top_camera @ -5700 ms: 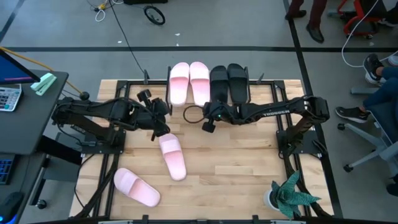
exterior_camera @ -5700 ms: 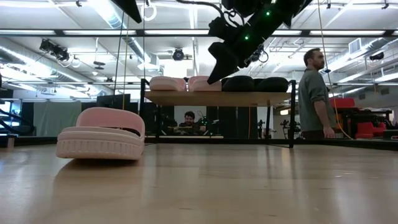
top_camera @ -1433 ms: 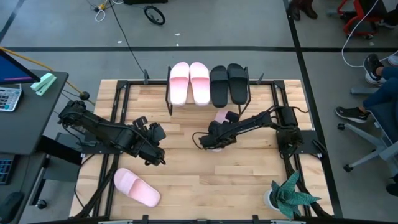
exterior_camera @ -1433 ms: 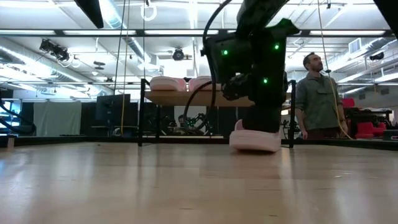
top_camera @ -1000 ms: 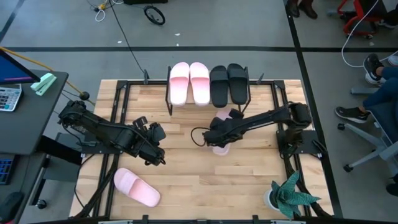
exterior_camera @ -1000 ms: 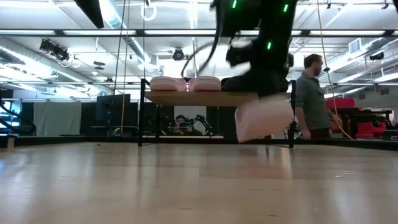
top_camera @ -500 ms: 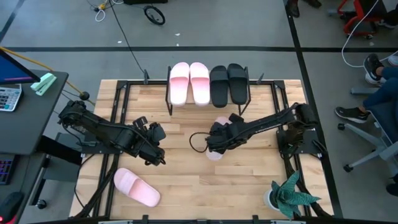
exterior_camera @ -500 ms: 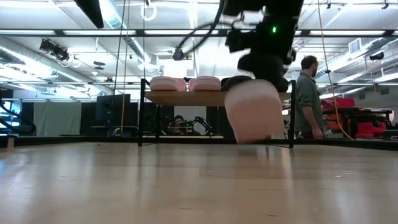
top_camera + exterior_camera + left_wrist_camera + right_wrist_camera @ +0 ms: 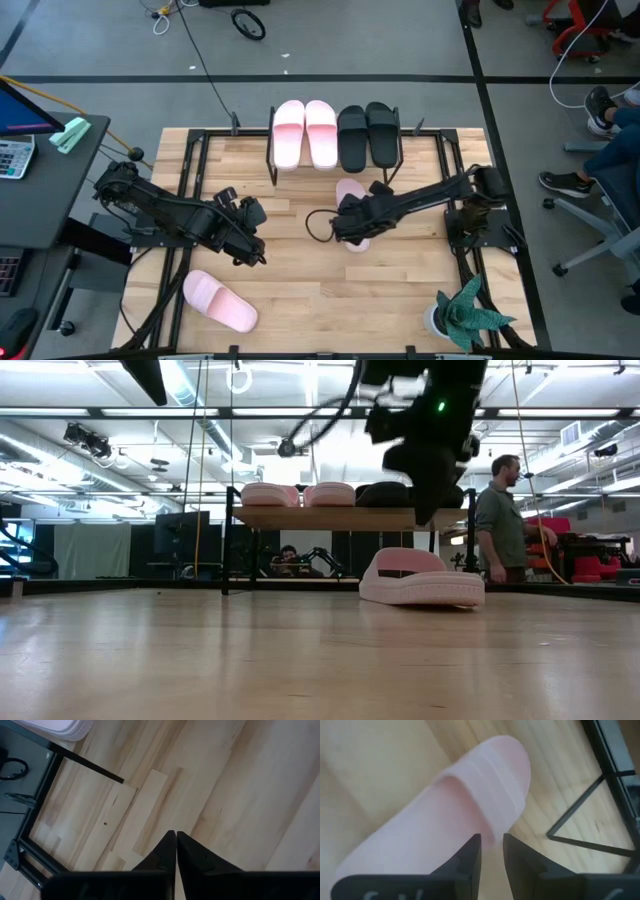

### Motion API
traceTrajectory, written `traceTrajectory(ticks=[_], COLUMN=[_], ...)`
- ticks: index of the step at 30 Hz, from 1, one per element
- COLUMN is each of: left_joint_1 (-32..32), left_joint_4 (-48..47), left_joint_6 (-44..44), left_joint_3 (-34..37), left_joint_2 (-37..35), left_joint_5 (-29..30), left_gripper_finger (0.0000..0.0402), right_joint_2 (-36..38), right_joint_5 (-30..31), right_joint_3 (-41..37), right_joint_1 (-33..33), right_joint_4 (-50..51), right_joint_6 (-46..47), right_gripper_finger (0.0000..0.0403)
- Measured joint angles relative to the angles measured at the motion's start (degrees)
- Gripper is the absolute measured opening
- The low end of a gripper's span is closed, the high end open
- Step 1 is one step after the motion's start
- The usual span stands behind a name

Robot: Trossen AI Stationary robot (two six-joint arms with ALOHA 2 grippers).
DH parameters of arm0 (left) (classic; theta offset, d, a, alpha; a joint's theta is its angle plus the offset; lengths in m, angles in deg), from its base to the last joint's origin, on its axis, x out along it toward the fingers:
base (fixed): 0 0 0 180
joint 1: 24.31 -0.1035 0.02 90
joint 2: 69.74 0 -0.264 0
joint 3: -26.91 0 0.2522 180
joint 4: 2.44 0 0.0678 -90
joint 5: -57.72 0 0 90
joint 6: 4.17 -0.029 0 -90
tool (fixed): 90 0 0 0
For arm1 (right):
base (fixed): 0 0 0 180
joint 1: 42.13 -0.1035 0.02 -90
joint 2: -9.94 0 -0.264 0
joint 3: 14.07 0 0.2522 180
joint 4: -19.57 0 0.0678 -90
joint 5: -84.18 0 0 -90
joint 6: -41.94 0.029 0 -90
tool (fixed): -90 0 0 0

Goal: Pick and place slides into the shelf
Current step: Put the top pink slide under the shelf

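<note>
**Status.** The shelf (image 9: 335, 160) stands at the far edge of the table (image 9: 400, 290), at mid-width. Its top board carries two light pink slides (image 9: 304, 132) and two black slides (image 9: 364, 133), side by side. A third pink slide (image 9: 421, 579) lies flat on the table just in front of the shelf, below the black pair. A fourth pink slide (image 9: 219, 301) lies near the front left corner of the table.

**End effectors.** The right end effector (image 9: 352, 222) hangs directly above the third pink slide. In the right wrist view its fingers (image 9: 470, 857) stand almost together with only a thin gap, and they do not appear to clamp the slide. The left end effector (image 9: 176, 851) waits over bare table left of centre, fingers pressed together, holding nothing.

**Step in hand.** Judged from the layout, the third pink slide is the current item, set down or awaiting a re-grasp.

**Next move.** A secure grip on the strap or sidewall seems required, then a lift toward the shelf.

**Clearances.** The top board looks full. Open room remains beneath it, between the black frame legs. The table's front right is unobstructed except for a potted plant (image 9: 462, 315) at the front right corner.
</note>
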Motion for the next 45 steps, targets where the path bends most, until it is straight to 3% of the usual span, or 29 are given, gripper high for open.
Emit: traceTrajectory(ticks=[8,14,18,24,32,45], left_joint_1=[0.0,0.0,0.0,0.0,0.0,0.0], left_joint_4=[0.0,0.0,0.0,0.6,0.9,0.9], left_joint_6=[0.0,0.0,0.0,0.0,0.0,0.0], left_joint_3=[0.0,0.0,0.0,0.0,0.0,0.0], left_joint_2=[0.0,0.0,0.0,0.0,0.0,0.0], left_joint_5=[0.9,1.0,1.0,1.0,1.0,1.0], left_gripper_finger=[0.0007,0.0013,0.0023,0.0006,0.0020,0.0009], right_joint_2=[4.0,0.9,-1.6,-6.5,-8.1,-11.3], right_joint_5=[-3.9,-8.0,-8.3,-8.7,-15.9,-16.8], right_joint_3=[0.0,0.0,0.0,0.0,0.0,0.0], right_joint_1=[-7.4,-13.3,-15.7,-14.9,-13.6,-9.5], right_joint_4=[-1.9,-7.7,-9.6,-10.1,-14.1,-14.0], right_joint_6=[4.7,8.7,10.9,10.6,6.0,3.5], right_gripper_finger=[0.0073,0.0011,0.0010,0.0005,0.0003,0.0001])
